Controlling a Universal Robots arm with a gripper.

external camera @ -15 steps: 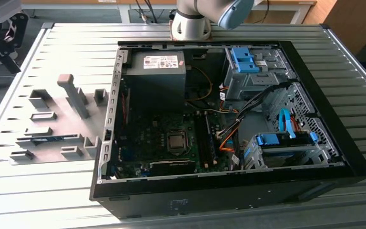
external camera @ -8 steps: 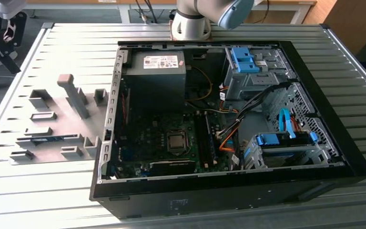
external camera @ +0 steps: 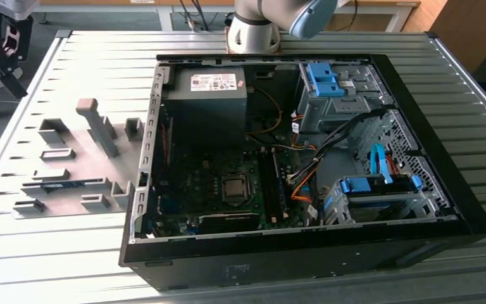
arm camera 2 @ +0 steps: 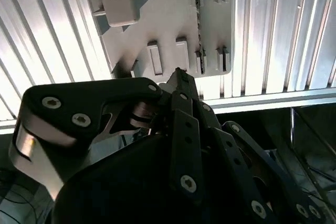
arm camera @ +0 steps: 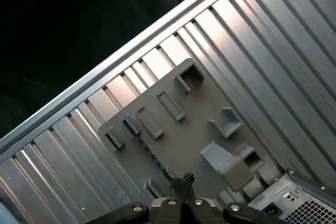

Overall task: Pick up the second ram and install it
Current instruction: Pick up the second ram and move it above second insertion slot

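Your gripper (arm camera 2: 180,75) has its fingers pinched together with nothing between them, and it hangs over the grey holder plate (external camera: 83,166) beside the computer case (external camera: 445,209). Inside the case, the white sticker (external camera: 213,82) on the power supply (external camera: 205,107) is too small to read. The second ram (external camera: 61,184), a thin blue-green stick, sits in that plate's blocks, outside the case.

Case (external camera: 479,221) on table (external camera: 23,266), arm base (external camera: 252,31) behind it. Holder plate (external camera: 74,136) lies just beside the case on the exterior view's left, second ram (external camera: 61,185) slotted near the plate's front. In the case: power supply (external camera: 205,101) rear, motherboard (external camera: 200,183) in front of it, drive cages (external camera: 374,196) at the exterior view's right.
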